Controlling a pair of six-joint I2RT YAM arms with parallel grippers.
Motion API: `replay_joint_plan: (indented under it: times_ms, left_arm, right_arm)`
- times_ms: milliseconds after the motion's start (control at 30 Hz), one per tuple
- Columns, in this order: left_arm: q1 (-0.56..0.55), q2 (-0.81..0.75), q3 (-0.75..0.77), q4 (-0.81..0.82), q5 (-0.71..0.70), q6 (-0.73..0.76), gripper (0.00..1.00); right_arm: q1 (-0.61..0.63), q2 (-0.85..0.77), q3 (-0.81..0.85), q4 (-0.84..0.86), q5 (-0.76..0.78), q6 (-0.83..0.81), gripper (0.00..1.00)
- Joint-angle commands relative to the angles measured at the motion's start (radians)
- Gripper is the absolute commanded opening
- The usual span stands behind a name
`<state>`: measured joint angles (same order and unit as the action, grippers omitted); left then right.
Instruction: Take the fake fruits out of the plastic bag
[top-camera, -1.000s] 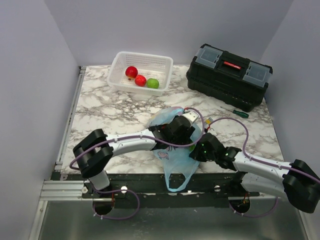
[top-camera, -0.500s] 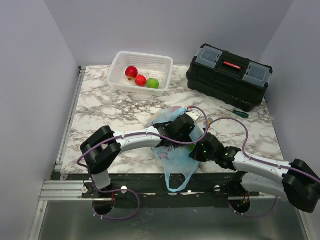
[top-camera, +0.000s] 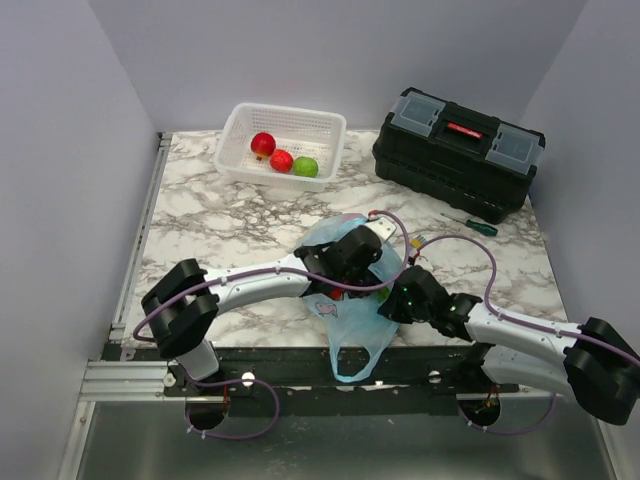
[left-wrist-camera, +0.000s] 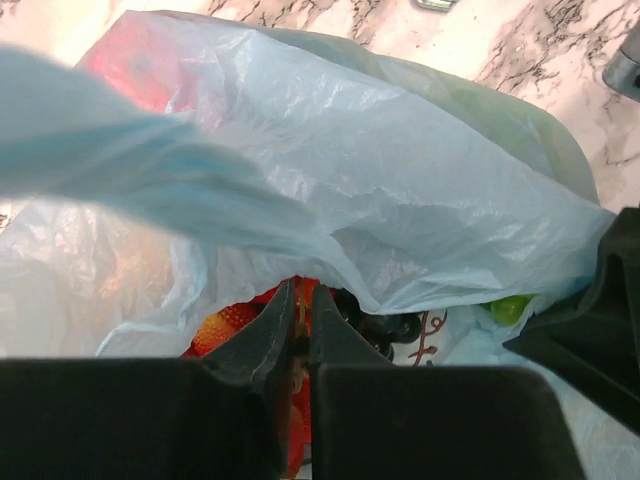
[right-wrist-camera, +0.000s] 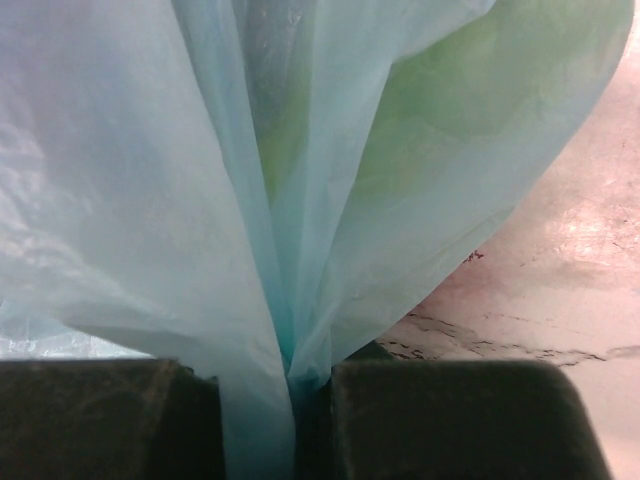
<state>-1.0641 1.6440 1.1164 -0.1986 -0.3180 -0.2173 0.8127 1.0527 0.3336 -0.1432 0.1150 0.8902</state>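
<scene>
The light-blue plastic bag (top-camera: 350, 318) lies at the table's near edge between both arms. My left gripper (top-camera: 362, 262) reaches into its mouth. In the left wrist view its jaws (left-wrist-camera: 301, 296) are almost together, pinching a thin stem with a red fake fruit (left-wrist-camera: 298, 420) right behind them. An orange-red dimpled fruit (left-wrist-camera: 222, 325), dark grapes (left-wrist-camera: 388, 328) and a green piece (left-wrist-camera: 512, 308) show under the bag's film (left-wrist-camera: 400, 180). My right gripper (right-wrist-camera: 295, 375) is shut on a gathered fold of the bag (right-wrist-camera: 200, 180); something green (right-wrist-camera: 450, 110) shows through the film.
A white lattice basket (top-camera: 240, 150) at the back left holds two red fruits (top-camera: 263, 144) and a green one (top-camera: 306, 167). A black toolbox (top-camera: 458, 150) stands at the back right, with a green-handled screwdriver (top-camera: 472, 224) in front of it.
The left gripper's jaws have closed from open while inside the bag's mouth, and the left arm has shifted slightly. The right arm keeps its hold and has not moved.
</scene>
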Motion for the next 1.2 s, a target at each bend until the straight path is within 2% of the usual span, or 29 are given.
replay_joint_plan:
  times_ms: [0,400,800,967,1167]
  left_arm:
    - [-0.009,-0.098,-0.038,-0.05,0.015,0.0,0.02]
    - [-0.008,-0.332,-0.124,-0.033,0.108,0.012,0.0]
    - [-0.007,-0.481,-0.117,-0.042,0.151,0.013,0.0]
    - [0.009,-0.518,-0.158,0.027,0.179,-0.047,0.0]
    - [0.067,-0.511,-0.188,0.128,0.264,-0.19,0.0]
  right_arm:
    - [0.005,0.005,-0.008,-0.027,0.045,0.003,0.14]
    - [0.006,0.006,-0.008,-0.025,0.042,0.003,0.14]
    - [0.005,0.01,-0.008,-0.026,0.043,0.003,0.14]
    - [0.005,0.009,-0.007,-0.026,0.043,0.001,0.14]
    - [0.005,-0.017,-0.017,-0.016,0.026,-0.008,0.14]
